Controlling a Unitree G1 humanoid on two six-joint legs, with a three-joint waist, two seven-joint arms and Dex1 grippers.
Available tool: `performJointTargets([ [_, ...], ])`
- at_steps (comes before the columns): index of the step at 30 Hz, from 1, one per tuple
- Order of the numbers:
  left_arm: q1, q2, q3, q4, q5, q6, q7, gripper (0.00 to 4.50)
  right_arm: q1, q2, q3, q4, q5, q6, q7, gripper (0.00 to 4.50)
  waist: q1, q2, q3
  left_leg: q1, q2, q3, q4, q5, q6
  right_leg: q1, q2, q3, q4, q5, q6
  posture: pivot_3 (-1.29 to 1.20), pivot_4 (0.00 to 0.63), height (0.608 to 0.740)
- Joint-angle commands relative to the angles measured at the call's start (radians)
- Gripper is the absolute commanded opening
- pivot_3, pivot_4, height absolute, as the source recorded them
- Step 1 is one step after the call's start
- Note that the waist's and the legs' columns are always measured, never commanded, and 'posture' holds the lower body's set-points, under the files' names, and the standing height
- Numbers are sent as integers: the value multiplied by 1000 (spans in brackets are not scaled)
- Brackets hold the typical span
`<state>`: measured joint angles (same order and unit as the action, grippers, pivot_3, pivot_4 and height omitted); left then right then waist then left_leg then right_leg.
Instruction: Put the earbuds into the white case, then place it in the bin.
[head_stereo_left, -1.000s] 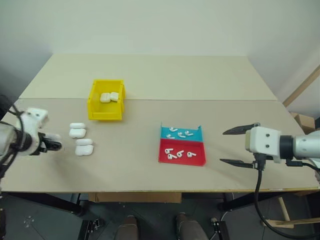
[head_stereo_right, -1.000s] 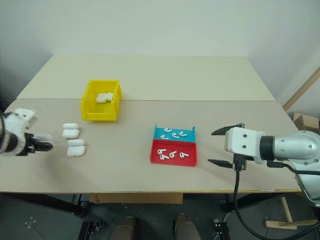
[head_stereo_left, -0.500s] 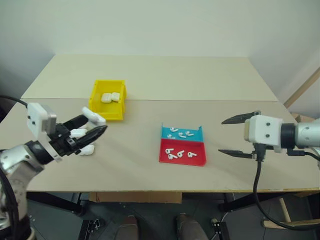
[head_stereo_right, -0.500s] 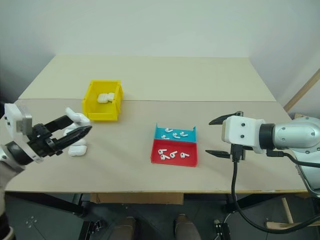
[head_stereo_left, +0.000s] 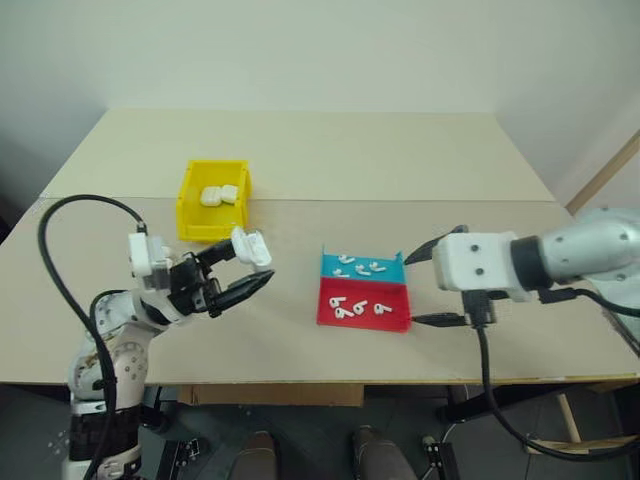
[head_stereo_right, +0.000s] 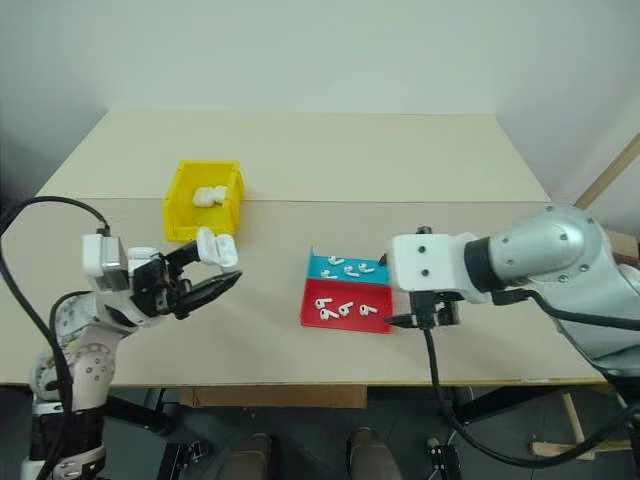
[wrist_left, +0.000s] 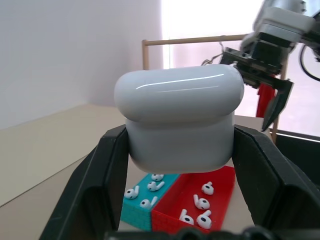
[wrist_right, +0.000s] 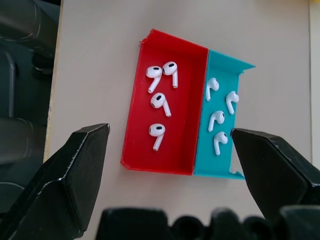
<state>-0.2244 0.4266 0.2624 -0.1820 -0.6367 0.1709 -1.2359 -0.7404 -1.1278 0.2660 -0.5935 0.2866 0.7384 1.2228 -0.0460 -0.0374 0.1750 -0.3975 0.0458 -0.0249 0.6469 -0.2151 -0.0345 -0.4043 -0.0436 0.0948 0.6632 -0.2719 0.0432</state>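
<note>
A beige table (head_stereo_left: 300, 150) is seen from above, with the yellow bin (head_stereo_left: 213, 200) set on its left half; two white cases (head_stereo_left: 220, 194) lie inside the bin, side by side. Right of centre, a shallow blue tray (head_stereo_left: 362, 267) and a shallow red tray (head_stereo_left: 365, 304) are placed edge to edge, the blue one farther from the table's front edge. Four earbuds (wrist_right: 161, 99) are scattered in the red tray and four more in the blue one, their stems pointing various ways.

The left gripper (head_stereo_left: 243, 268) is held above the table between the bin and the trays, pointing toward the trays. Its two black fingers (wrist_left: 102, 180) are clamped on the white case (wrist_left: 179, 117), one on each short side. The case is held with its lid open and its rounded lid end sticking out past the fingertips; its long axis is laid across the gap between the fingers, roughly level in the left wrist view.

The right gripper (wrist_right: 170, 165) is poised above the near right edge of the trays, aimed downward at them, with its fingers spread wide and nothing between them. It is well apart from the held case, and is visible behind the case in the left wrist view.
</note>
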Motion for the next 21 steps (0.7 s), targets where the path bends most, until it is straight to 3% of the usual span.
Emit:
performJointTargets([
  [1, 4, -22, -18, 50, -16, -95, -57, 2799, -102, 29, 102, -24, -44, 121, 4, 4500, 2, 0, 0, 0, 0, 0, 0, 0, 0, 0, 0, 0, 0, 0, 0, 0, 150, 740],
  [8, 5, -57, -50, 149, -7, -243, -153, 2799, -234, 114, 322, -21, -134, 243, 0, 4500, 3, 0, 0, -2, 0, -1, 0, 0, 0, -1, 0, -1, -1, 0, 0, 0, 150, 740],
  [13, 19, -57, -66, 160, -8, -277, -170, 2799, -257, 152, 392, 23, -177, 237, 4, 3265, 4, 0, 0, -2, 0, -1, 1, 0, 0, -1, 0, -1, 0, 0, 0, 0, 150, 740],
  [21, 41, -28, -84, 126, -3, -293, -180, 2799, -259, 231, 490, 151, -284, 213, -15, 3265, 2, 0, 0, -2, 0, -2, 1, 0, 0, -1, 0, -2, 0, 0, 0, 0, 150, 740],
])
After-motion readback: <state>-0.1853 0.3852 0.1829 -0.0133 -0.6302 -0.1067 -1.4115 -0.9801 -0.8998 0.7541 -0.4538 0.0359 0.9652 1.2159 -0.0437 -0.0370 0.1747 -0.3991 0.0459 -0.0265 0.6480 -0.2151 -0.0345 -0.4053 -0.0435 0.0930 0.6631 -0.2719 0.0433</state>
